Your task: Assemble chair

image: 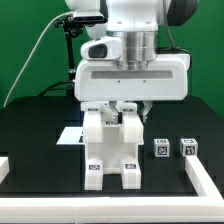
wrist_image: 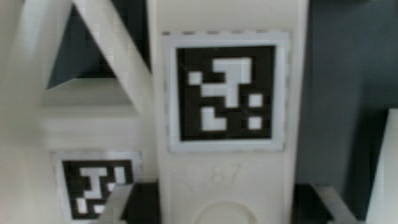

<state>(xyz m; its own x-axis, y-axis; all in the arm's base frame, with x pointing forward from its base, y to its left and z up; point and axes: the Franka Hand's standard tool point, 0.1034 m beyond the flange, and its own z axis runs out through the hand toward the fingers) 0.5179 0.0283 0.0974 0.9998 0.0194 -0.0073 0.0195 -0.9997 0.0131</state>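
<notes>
The partly built white chair (image: 111, 148) lies tipped over on the black table in the middle of the exterior view, with two tagged legs (image: 94, 168) toward the front. My gripper (image: 113, 116) comes straight down onto its top. In the wrist view a white chair post (wrist_image: 222, 60) bearing a black-and-white tag (wrist_image: 222, 92) runs between my fingers (wrist_image: 118, 203), and the gripper (wrist_image: 222, 205) is shut on that post. Beside it, a second tagged part of the chair (wrist_image: 89, 180) shows.
Two small tagged white parts (image: 160, 150) (image: 187, 148) lie on the exterior view's right. The thin white border frame (image: 206, 180) runs along the right and front, with a piece (image: 3, 168) on the left. The marker board (image: 70, 135) lies behind the chair.
</notes>
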